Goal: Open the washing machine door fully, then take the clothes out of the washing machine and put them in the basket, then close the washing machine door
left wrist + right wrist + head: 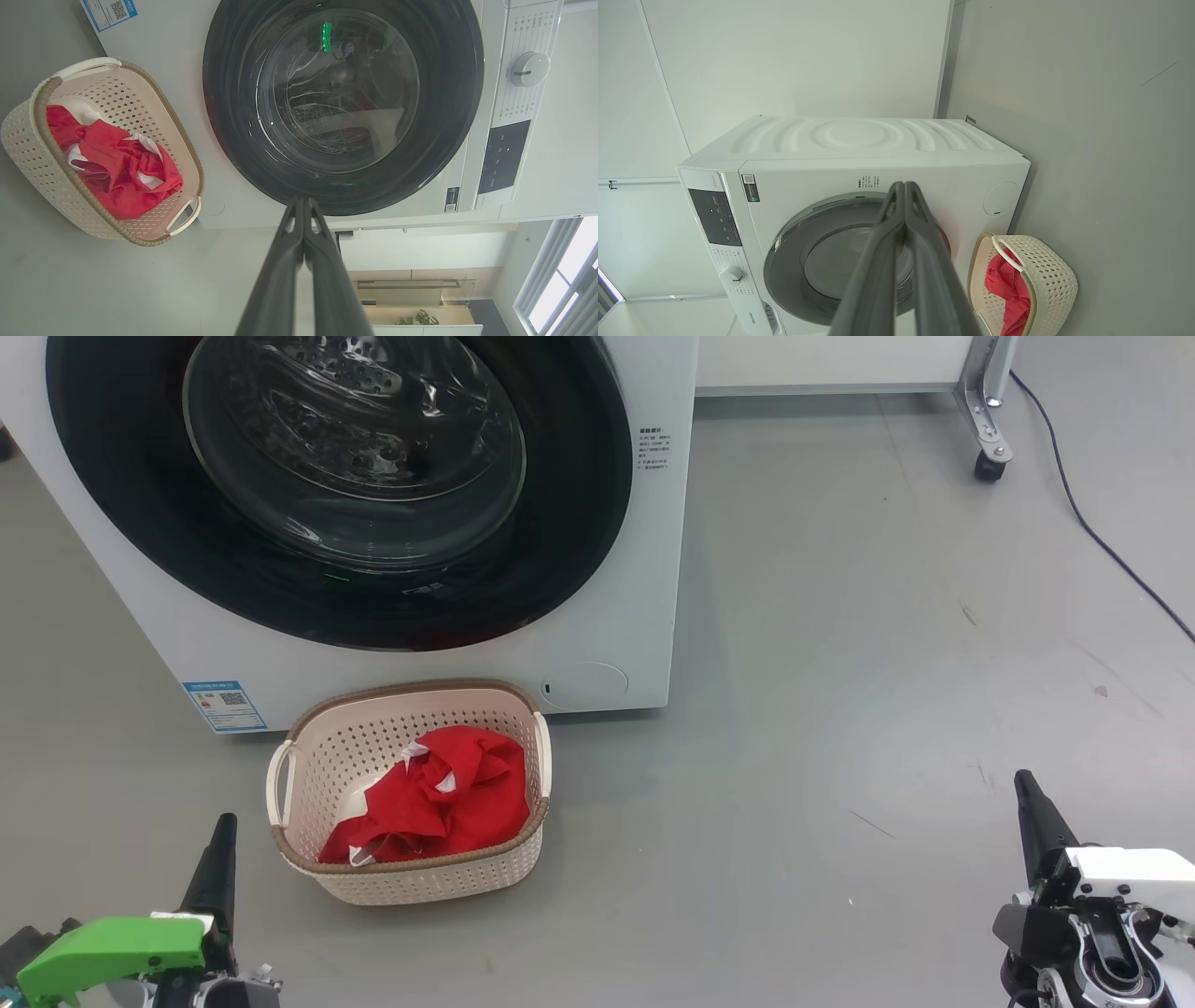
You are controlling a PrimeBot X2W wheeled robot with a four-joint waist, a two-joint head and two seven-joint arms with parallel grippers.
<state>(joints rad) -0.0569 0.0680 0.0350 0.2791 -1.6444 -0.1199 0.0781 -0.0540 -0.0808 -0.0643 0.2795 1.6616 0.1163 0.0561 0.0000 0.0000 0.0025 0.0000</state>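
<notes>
Upper left of frame: washing machine door shut; basket holds red clothes; left gripper and right gripper pressed together, empty

We lose the tops of the washing machine and the washing machine door past the head view's upper edge. Print on the blue sticker is too small to read. The near wall of the basket hides part of the clothes.
</notes>
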